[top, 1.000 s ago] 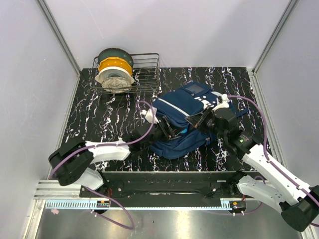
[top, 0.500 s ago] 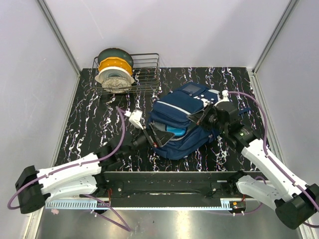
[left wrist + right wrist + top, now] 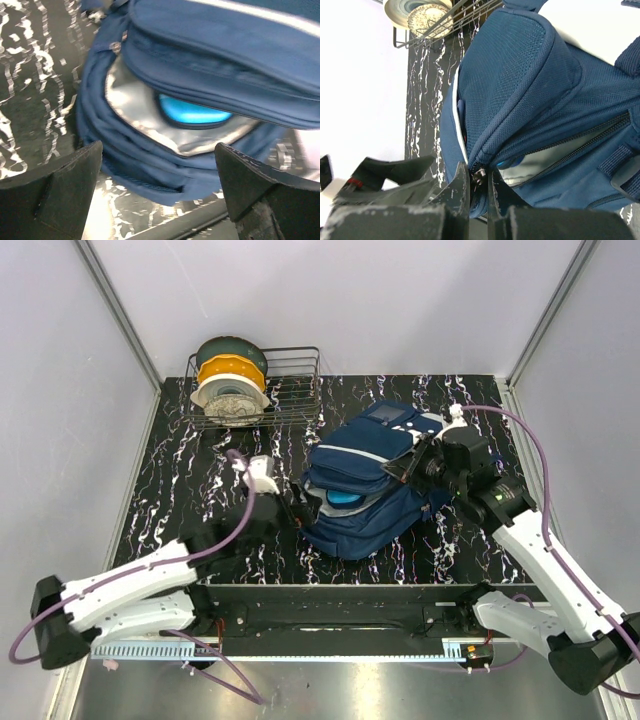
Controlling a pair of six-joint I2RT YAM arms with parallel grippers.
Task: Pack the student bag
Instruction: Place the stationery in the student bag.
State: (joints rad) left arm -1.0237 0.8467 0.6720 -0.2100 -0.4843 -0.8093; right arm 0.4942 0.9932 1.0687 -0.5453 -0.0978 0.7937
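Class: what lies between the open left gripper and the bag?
Only a short stretch of bare table. The top view shows the left gripper beside the bag, seemingly clear of it. The left wrist view agrees.

1. I read the student bag [image 3: 375, 490] as navy blue, with a white stripe across its front and a grey square panel; its lining [image 3: 135, 107] is pale silvery grey; the zip pull [image 3: 479, 175] is dull silver.
2. Inside it I see a bright sky-blue item [image 3: 192, 112] with a dark rim.
3. The worktop [image 3: 200, 480] is black with white marble-like veins.
4. The wire rack [image 3: 295, 390] is dark grey; its plates [image 3: 230, 390] run dark green, yellow, then white with speckles.
5. The arms [image 3: 130, 585] are white and black; the left gripper [image 3: 157, 192] is black; the right gripper [image 3: 479, 184] is black, scuffed pale.
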